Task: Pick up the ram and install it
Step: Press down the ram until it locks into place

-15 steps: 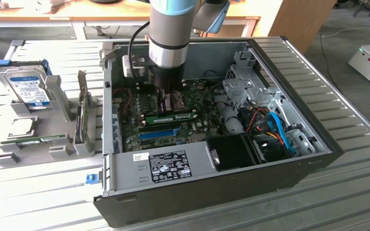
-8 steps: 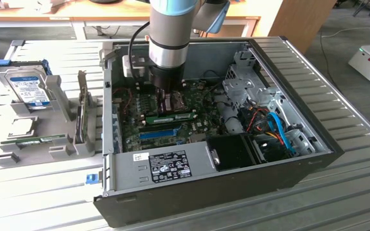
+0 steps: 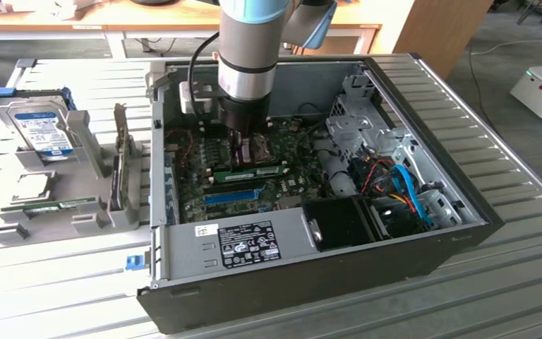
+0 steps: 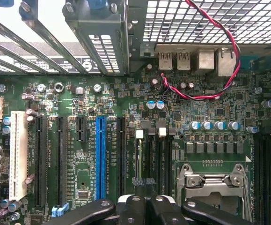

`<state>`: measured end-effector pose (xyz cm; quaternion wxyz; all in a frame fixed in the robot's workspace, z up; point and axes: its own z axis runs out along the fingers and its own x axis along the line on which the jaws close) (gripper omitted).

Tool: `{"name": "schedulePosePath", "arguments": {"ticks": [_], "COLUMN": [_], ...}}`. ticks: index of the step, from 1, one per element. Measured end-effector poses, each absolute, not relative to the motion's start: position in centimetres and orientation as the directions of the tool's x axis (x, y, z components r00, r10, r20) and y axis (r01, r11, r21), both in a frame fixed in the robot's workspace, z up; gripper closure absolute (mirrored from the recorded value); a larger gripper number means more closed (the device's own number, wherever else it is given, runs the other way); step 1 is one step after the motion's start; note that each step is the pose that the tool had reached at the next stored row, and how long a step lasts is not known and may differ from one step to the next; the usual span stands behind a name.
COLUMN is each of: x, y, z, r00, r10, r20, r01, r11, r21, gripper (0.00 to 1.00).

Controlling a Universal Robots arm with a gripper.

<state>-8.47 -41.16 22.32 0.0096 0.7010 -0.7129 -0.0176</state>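
Note:
My gripper [image 3: 248, 145] is inside the open computer case [image 3: 459, 233], low over the green motherboard [image 4: 210, 112]. Its black fingers [image 4: 130, 208] are shut together, and I see nothing between them. They hang over the black memory slots [image 4: 156, 159], between the blue slot strip [image 4: 100, 159] and the processor socket [image 4: 215, 180]. In the exterior view a long green ram stick [image 3: 252, 171] stands on the board just in front of the gripper. Another green ram stick [image 3: 59, 206] lies in the grey rack [image 3: 111, 205] outside the case, at the exterior view's left.
A silver hard drive [image 3: 45, 127] with a blue-white label stands upright in the rack. Red-black wires [image 4: 205, 96] loop across the board near the rear ports. Drive cage, blue cables [image 3: 412, 194] and a black fan shroud [image 3: 346, 222] crowd the case's right side.

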Motion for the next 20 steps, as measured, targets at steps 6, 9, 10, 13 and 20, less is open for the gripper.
{"name": "schedulePosePath", "arguments": {"ticks": [6, 9, 10, 13, 20], "x": [-8.47, -8.47, -8.47, -8.47, -8.46], "y": [-41.17, -41.16, -41.16, -41.16, -41.16], "z": [22.27, 22.27, 22.26, 22.27, 22.83], "r00": [-0.017, -0.017, -0.017, -0.017, -0.017], "r10": [-1.000, -1.000, -1.000, -1.000, -1.000], "r20": [-0.011, -0.011, -0.011, -0.011, -0.008], "r01": [-0.999, -0.999, -0.999, -0.999, -0.999], "r11": [0.017, 0.017, 0.017, 0.017, 0.017], "r21": [0.039, 0.039, 0.038, 0.038, 0.038], "gripper": [0.89, 0.89, 0.89, 0.89, 0.89]}}
